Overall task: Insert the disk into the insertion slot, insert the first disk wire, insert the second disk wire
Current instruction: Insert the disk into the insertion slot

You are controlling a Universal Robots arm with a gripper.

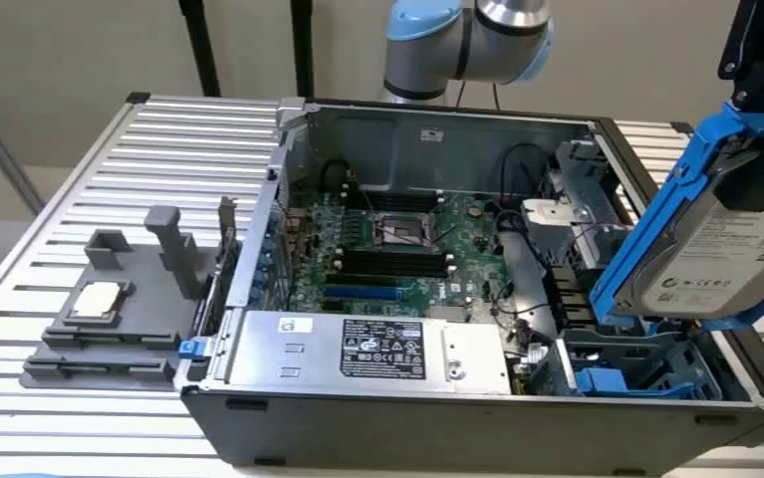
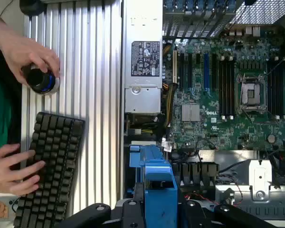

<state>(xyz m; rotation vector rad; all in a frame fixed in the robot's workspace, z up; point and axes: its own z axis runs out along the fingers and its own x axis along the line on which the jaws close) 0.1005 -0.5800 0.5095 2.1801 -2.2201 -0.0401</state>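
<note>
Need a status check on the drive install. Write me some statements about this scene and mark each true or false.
1. The disk is held tilted over the insertion slot, not seated in it. True.
2. The gripper is open and empty. False: it is shut on the disk.
3. The power-supply box sits inside the case. True.
4. A hand rests on the motherboard. False: a hand rests on the keyboard, outside the case.

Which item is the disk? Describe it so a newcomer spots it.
Start at the open dark grey computer case. At the exterior view's right, above the corner bay with bright blue rails, a flat silver-grey hard drive with a white label hangs tilted. Its blue plastic carrier frame distinguishes it from the larger silver power-supply box.
</note>
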